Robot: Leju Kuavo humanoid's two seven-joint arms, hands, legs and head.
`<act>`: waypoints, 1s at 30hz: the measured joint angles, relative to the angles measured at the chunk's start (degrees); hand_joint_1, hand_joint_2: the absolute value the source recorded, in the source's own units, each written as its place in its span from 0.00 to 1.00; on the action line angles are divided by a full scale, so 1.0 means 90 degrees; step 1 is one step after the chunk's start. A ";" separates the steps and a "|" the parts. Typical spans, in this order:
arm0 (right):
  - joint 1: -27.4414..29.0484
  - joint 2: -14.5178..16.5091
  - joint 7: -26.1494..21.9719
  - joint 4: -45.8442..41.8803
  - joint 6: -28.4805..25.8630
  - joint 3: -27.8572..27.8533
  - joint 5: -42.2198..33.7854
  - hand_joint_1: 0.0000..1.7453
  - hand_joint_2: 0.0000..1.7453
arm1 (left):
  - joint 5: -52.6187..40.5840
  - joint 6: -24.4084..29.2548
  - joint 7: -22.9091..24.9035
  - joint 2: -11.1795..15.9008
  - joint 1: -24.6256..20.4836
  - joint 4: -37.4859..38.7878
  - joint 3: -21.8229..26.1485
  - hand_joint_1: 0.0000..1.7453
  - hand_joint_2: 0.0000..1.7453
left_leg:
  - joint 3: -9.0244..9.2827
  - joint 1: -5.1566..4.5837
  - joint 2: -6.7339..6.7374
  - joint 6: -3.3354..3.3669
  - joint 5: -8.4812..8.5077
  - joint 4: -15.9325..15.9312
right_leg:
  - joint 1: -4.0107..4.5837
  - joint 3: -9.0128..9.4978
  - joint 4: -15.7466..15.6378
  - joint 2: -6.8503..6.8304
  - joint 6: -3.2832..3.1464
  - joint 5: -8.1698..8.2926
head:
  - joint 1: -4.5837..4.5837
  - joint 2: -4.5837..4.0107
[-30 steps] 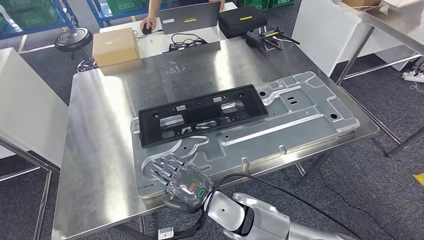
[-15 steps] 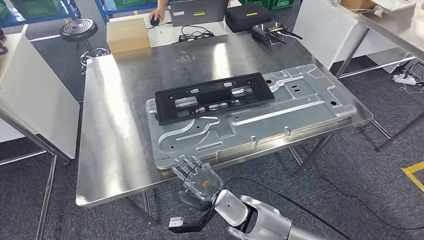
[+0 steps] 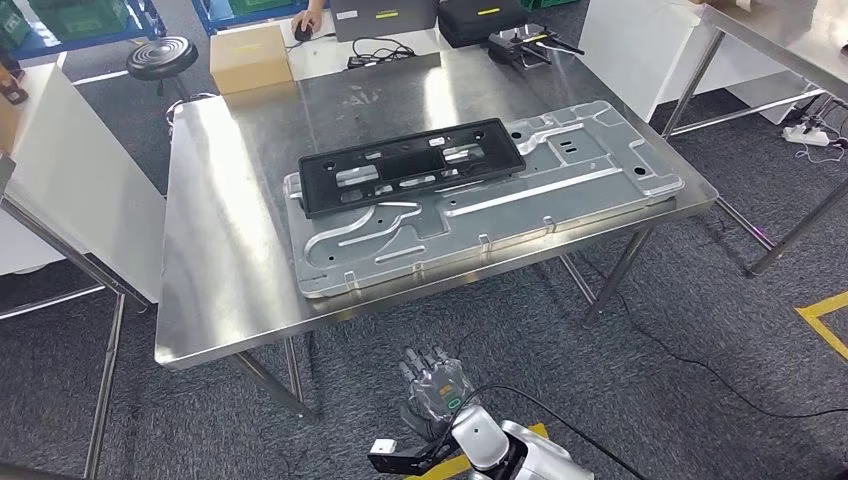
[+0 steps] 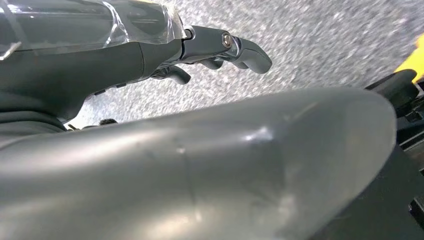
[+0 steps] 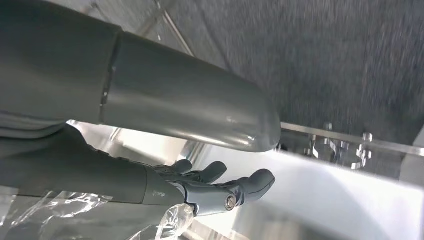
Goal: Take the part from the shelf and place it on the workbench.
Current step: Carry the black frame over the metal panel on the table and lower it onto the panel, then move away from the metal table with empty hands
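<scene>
You've got the steel surface (image 3: 220, 260) in the middle of the head view, standing on grey carpet floor (image 3: 650, 400). On it lies the big silver metal plate (image 3: 560, 195), flat, running along the near edge from the left-middle to the right corner. The task's thing, the black frame part (image 3: 412, 165), lies flat on the far-left portion of that plate, long side roughly parallel to it. Left of the surface you see a white panel (image 3: 80, 200) on a metal stand. At the far end there's a cardboard box (image 3: 248, 58), a black case (image 3: 480, 22), a laptop (image 3: 382, 14) and some cables; a person's hand (image 3: 303, 24) rests on a mouse there. A round black stool (image 3: 162, 56) stands near the far-left corner. A yellow floor marking (image 3: 825, 320) shows at the right. One hand (image 3: 436, 385) hangs low at the bottom of the head view, below the surface's near edge, well apart from the part, fingers spread, holding nothing; which arm it is you can't tell for sure. In the wrist views, your left hand (image 4: 150, 55) hangs over carpet, fingers loosely extended and empty, and your right hand (image 5: 200, 187) is likewise empty with fingers apart.
</scene>
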 joint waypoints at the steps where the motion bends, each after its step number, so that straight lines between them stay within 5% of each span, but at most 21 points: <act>1: 0.0033 -0.0008 0.0006 0.0055 -0.0002 -0.0019 -0.0016 0.00 0.00 | 0.0003 0.0002 -0.0001 0.0000 0.0000 0.0000 0.0001 0.00 0.00 | 0.0177 0.0001 0.0000 0.0004 0.0173 -0.0132 | 0.0000 -0.0090 0.0009 -0.0001 0.0013 0.0065 | 0.0000 0.0000; 3: 0.0081 -0.0016 0.0023 0.0137 -0.0018 -0.0075 -0.0094 0.00 0.00 | 0.0024 0.0015 -0.0001 0.0001 -0.0005 0.0000 0.0003 0.00 0.00 | 0.0836 -0.0002 -0.0005 0.0033 0.0446 -0.1005 | 0.0004 -0.0241 0.0027 0.0006 0.0051 0.0182 | 0.0000 0.0000; 5: 0.0127 -0.0021 0.0053 0.0198 -0.0055 -0.0164 -0.0233 0.00 0.00 | 0.0060 0.0043 -0.0008 0.0004 -0.0014 0.0000 0.0008 0.00 0.00 | 0.1415 -0.0031 -0.0024 0.0098 0.0413 -0.1926 | 0.0015 -0.0324 0.0030 0.0015 0.0108 0.0297 | 0.0002 0.0001; 6: 0.0159 -0.0027 0.0074 0.0223 -0.0078 -0.0212 -0.0329 0.00 0.00 | 0.0080 0.0057 -0.0016 0.0004 -0.0014 0.0000 0.0010 0.00 0.00 | 0.1536 -0.0054 -0.0032 0.0129 0.0362 -0.2151 | 0.0017 -0.0344 0.0024 0.0017 0.0142 0.0354 | 0.0002 0.0001; 9: 0.0355 -0.0090 0.0174 0.0275 -0.0155 -0.0387 -0.0821 0.00 0.00 | 0.0171 0.0110 -0.0049 0.0004 0.0025 0.0000 0.0019 0.00 0.00 | 0.1426 -0.0055 -0.0019 0.0258 0.0490 -0.2212 | -0.0003 -0.0444 0.0101 0.0033 0.0244 0.0340 | 0.0005 -0.0001; 11: 0.0550 -0.0195 0.0251 0.0281 -0.0203 -0.0563 -0.1368 0.00 0.00 | 0.0258 0.0158 -0.0093 0.0004 0.0057 0.0000 0.0040 0.00 0.00 | 0.1290 -0.0045 -0.0006 0.0359 0.0635 -0.2221 | -0.0021 -0.0643 0.0616 0.0047 0.0295 -0.0195 | 0.0007 0.0000; 13: 0.0752 -0.0309 0.0310 0.0268 -0.0245 -0.0732 -0.1858 0.00 0.00 | 0.0332 0.0197 -0.0134 0.0006 0.0101 0.0000 0.0065 0.00 0.00 | 0.1135 -0.0070 -0.0008 0.0405 0.0757 -0.2215 | -0.0025 -0.0863 0.1502 0.0052 0.0332 -0.0837 | 0.0008 0.0001; 15: 0.0980 -0.0449 0.0361 0.0219 -0.0311 -0.0888 -0.2194 0.00 0.00 | 0.0395 0.0214 -0.0146 0.0010 0.0144 0.0001 0.0108 0.00 0.00 | 0.0977 -0.0088 0.0001 0.0408 0.0870 -0.2197 | -0.0026 -0.0861 0.2054 0.0054 0.0350 -0.0917 | 0.0010 0.0000; 16: 0.1113 -0.0534 0.0383 0.0174 -0.0373 -0.0982 -0.2383 0.00 0.00 | 0.0430 0.0220 -0.0146 0.0012 0.0158 0.0002 0.0140 0.00 0.00 | 0.0892 -0.0092 0.0005 0.0402 0.0926 -0.2178 | -0.0026 -0.0711 0.2016 0.0054 0.0350 -0.0749 | 0.0010 0.0000; 18: 0.1392 -0.0685 0.0412 0.0071 -0.0575 -0.1196 -0.2921 0.00 0.00 | 0.0514 0.0235 -0.0147 0.0015 0.0178 0.0002 0.0197 0.00 0.00 | 0.0748 -0.0098 0.0005 0.0370 0.1020 -0.2126 | -0.0027 -0.0110 0.1314 0.0053 0.0330 -0.0434 | 0.0010 0.0000; 20: 0.1659 -0.0812 0.0429 -0.0016 -0.0856 -0.1438 -0.3622 0.00 0.00 | 0.0597 0.0259 -0.0155 0.0022 0.0196 0.0002 0.0222 0.00 0.00 | 0.0666 -0.0120 0.0006 0.0319 0.1098 -0.2075 | -0.0009 0.0520 0.0364 0.0058 0.0279 -0.0482 | 0.0008 0.0001; 21: 0.1801 -0.0877 0.0418 -0.0056 -0.1020 -0.1568 -0.3981 0.00 0.00 | 0.0636 0.0273 -0.0164 0.0030 0.0202 0.0002 0.0235 0.00 0.00 | 0.0642 -0.0128 0.0011 0.0292 0.1141 -0.2063 | 0.0005 0.0680 0.0082 0.0062 0.0246 -0.0555 | 0.0007 0.0001; 23: 0.2101 -0.1016 0.0325 -0.0122 -0.1391 -0.1837 -0.4651 0.00 0.00 | 0.0711 0.0295 -0.0181 0.0049 0.0213 0.0003 0.0279 0.00 0.00 | 0.0600 -0.0122 0.0016 0.0236 0.1210 -0.2054 | 0.0015 0.0684 -0.0041 0.0051 0.0161 -0.0547 | 0.0005 0.0001; 25: 0.2364 -0.1149 0.0196 -0.0172 -0.1678 -0.2101 -0.5155 0.00 0.00 | 0.0764 0.0313 -0.0187 0.0061 0.0240 0.0004 0.0325 0.00 0.00 | 0.0480 -0.0094 0.0009 0.0153 0.0926 -0.1817 | 0.0008 0.0580 -0.0041 0.0009 0.0055 -0.0441 | 0.0004 0.0000; 28: 0.2731 -0.1334 -0.0025 -0.0243 -0.2034 -0.2460 -0.5826 0.00 0.00 | 0.0841 0.0332 -0.0197 0.0065 0.0279 0.0005 0.0368 0.00 0.00 | 0.0149 -0.0033 0.0007 0.0049 -0.0033 -0.0612 | 0.0025 0.0352 -0.0036 -0.0034 -0.0020 -0.0252 | 0.0002 -0.0001; 30: 0.3008 -0.1470 -0.0312 -0.0261 -0.2350 -0.2707 -0.6546 0.00 0.00 | 0.0905 0.0344 -0.0206 0.0066 0.0283 0.0005 0.0399 0.00 0.00 | 0.0136 -0.0021 0.0007 0.0041 -0.0190 -0.0021 | 0.0045 0.0190 -0.0026 -0.0051 -0.0021 -0.0134 | 0.0002 0.0001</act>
